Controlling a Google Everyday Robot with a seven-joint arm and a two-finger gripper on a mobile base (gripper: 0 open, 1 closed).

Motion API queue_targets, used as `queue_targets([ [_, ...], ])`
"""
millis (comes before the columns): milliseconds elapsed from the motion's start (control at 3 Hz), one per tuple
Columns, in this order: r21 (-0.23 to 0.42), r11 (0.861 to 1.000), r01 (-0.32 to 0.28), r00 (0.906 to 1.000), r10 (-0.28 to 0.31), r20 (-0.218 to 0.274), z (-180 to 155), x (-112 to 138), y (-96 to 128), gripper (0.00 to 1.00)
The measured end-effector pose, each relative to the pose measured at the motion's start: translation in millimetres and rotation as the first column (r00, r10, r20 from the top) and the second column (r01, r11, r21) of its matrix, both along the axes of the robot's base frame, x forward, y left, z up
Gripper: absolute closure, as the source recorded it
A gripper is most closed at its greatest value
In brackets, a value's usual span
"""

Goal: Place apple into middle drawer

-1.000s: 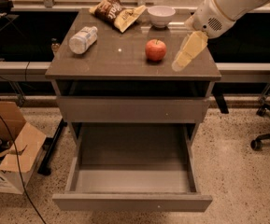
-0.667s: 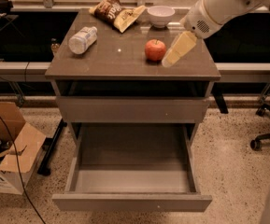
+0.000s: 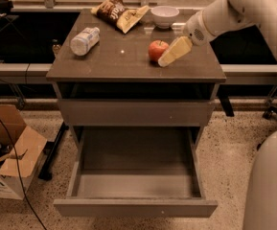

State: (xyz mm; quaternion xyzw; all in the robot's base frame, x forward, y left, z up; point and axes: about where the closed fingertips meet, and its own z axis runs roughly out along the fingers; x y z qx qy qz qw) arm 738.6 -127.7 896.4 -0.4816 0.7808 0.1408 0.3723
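Note:
The red apple (image 3: 155,49) sits on the cabinet top (image 3: 114,63), right of centre. My gripper (image 3: 165,60) reaches in from the upper right on a white arm and lies against the apple's right side, low over the top. The middle drawer (image 3: 135,208) is pulled out wide below, at the front of the cabinet. Its matte grey inside holds nothing.
On the cabinet top stand a white bowl (image 3: 165,15) at the back, a brown chip bag (image 3: 113,8) beside it and a lying plastic bottle (image 3: 85,40) on the left. A shut grey drawer front (image 3: 135,112) sits above the open drawer. A cardboard box (image 3: 8,162) stands on the floor at left.
My gripper has moved left and slightly down from the cabinet's right edge up to the apple's right side. The apple has stayed in place.

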Motion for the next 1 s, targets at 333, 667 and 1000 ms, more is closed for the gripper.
queue_targets([
  [333,0.073,0.997,0.02,0.9994,-0.018,-0.029,-19,17,0,0.0],
  [667,0.13,0.992,-0.012,0.9984,0.019,-0.053,-32,35,21,0.04],
  [1000,0.156,0.987,-0.04,0.9965,0.051,-0.066,-37,42,37,0.27],
])
